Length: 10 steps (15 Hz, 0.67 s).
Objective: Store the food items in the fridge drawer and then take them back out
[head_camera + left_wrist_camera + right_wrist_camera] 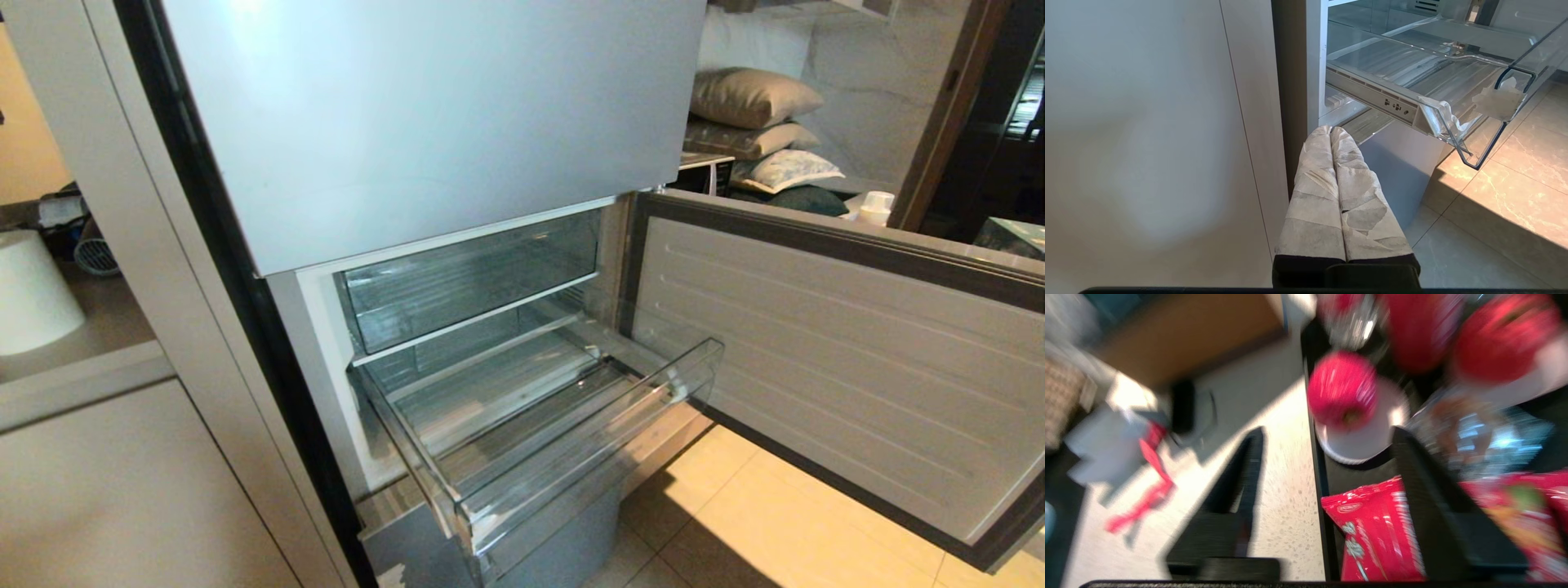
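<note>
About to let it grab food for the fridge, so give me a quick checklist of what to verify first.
1. Fridge drawer pulled out: ok.
2. Drawer floor free of items: ok, nothing lies in it.
3. Fridge door swung clear of the drawer: ok.
4. Right claw open, nothing between its fingers: ok.
5. Right claw lined up on the red apple on its white dish: cannot tell, the view is blurred.
6. Left claw shut and parked low beside the fridge: ok.
</note>
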Motion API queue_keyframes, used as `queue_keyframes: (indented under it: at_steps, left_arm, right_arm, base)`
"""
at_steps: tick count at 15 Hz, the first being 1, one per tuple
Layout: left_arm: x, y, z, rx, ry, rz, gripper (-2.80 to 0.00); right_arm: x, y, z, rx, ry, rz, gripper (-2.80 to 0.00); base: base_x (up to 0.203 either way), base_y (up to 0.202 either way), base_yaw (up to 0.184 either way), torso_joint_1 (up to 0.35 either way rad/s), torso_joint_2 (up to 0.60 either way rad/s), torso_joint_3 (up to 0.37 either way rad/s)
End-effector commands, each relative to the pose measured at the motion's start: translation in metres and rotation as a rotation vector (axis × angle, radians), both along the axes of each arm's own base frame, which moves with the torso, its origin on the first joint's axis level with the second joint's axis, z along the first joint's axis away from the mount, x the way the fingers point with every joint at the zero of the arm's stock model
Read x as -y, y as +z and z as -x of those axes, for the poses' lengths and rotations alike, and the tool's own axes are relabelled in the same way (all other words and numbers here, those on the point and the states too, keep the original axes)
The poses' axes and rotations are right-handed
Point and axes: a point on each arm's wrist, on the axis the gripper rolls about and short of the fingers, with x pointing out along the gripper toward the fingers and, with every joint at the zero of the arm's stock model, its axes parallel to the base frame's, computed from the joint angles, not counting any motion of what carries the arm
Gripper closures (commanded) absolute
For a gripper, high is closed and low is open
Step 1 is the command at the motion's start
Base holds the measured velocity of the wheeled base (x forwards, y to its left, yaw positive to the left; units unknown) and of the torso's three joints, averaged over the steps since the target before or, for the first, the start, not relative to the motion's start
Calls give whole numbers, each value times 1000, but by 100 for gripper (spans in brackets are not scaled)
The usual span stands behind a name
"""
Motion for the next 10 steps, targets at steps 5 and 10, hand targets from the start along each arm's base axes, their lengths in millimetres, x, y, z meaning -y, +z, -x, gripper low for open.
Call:
queue_keyframes:
  at_steps: [5, 10]
  left_arm:
    - [0, 0, 0, 2, 1, 0, 0]
    - [0, 0, 0, 2, 1, 0, 0]
  right_arm:
    - [-146, 135, 39, 255, 150, 403, 0]
    - [-276, 145, 55, 437, 609, 507, 0]
  base:
    - [0, 0, 0, 0, 0, 0]
    - [0, 0, 0, 0, 0, 0]
